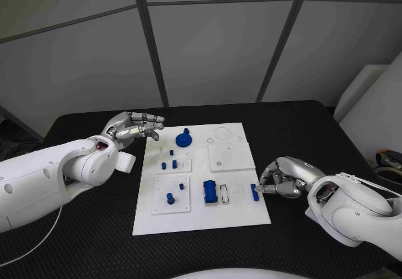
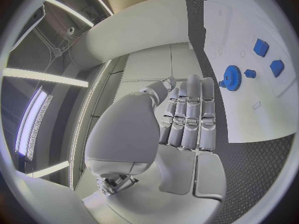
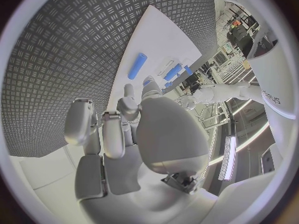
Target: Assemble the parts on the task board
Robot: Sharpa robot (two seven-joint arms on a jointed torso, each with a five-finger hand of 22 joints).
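The white task board (image 1: pixel 239 216) lies mid-table. A blue gear (image 1: pixel 183 139) stands near its far left corner, seen also as the gear (image 2: pixel 233 77) in the left wrist view. My left hand (image 1: pixel 134 126) hovers by that corner with its fingers held together and nothing in them. Small blue pegs (image 1: pixel 168 165) and a blue block (image 1: pixel 210 192) stand on the board. A blue bar (image 1: pixel 254 192) lies at the near right edge. My right hand (image 1: pixel 282 178) sits just beside it with curled fingers, and in the right wrist view the bar (image 3: pixel 137 65) lies free ahead of the fingertips (image 3: pixel 127 102).
A raised white square plate (image 1: pixel 230 157) sits on the board's far right part. A white slotted piece (image 1: pixel 225 193) stands beside the blue block. Black matting (image 1: pixel 92 244) surrounds the board, and a grey panel wall rises behind the table.
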